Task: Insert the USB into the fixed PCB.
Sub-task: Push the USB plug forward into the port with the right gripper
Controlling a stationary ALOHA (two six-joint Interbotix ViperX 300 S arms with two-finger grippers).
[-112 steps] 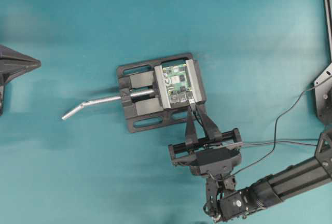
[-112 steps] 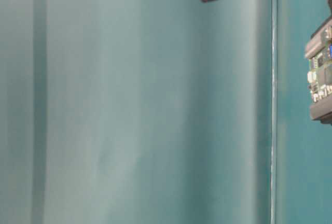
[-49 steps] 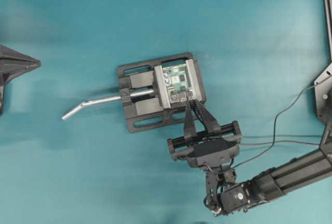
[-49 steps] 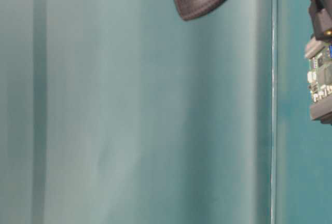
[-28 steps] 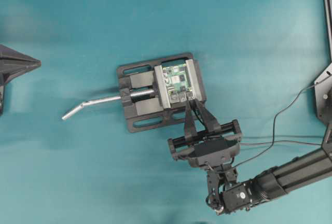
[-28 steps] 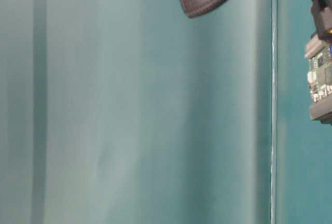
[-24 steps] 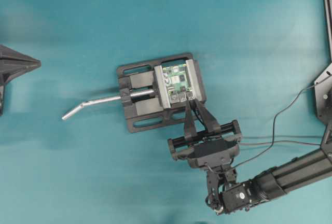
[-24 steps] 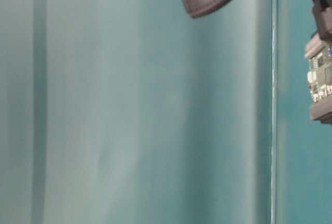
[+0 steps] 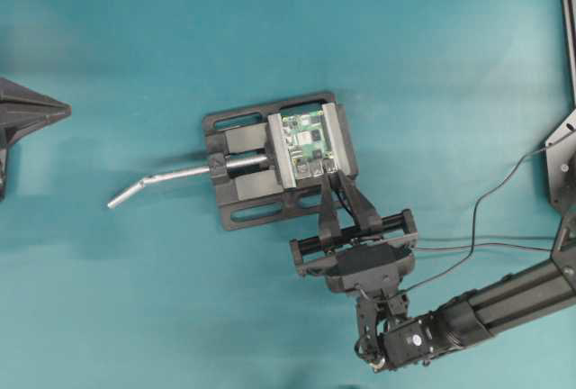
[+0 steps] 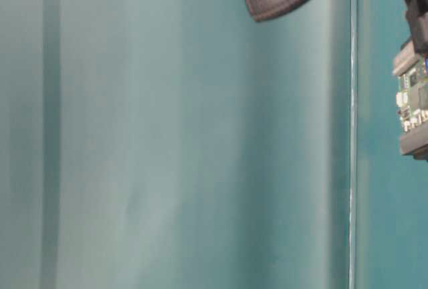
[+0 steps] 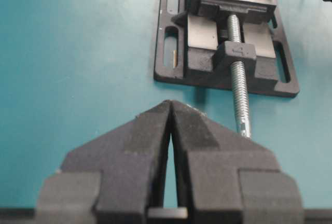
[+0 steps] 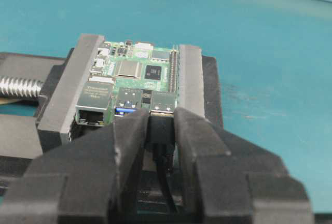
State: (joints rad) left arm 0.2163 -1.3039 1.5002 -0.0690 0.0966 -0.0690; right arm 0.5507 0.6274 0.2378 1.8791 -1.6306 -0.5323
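At the centre of the overhead view, the fixed PCB [image 9: 308,145] sits clamped in a black vise [image 9: 247,173] on the teal table [image 9: 432,56]. The right tool [image 12: 160,126] pinches the USB [image 12: 161,125] against the board's port. The left tool [image 11: 170,111], frame left, is closed and empty.

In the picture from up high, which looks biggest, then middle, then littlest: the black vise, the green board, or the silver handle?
1. black vise
2. silver handle, long but thin
3. green board
The handle and board are a close call.
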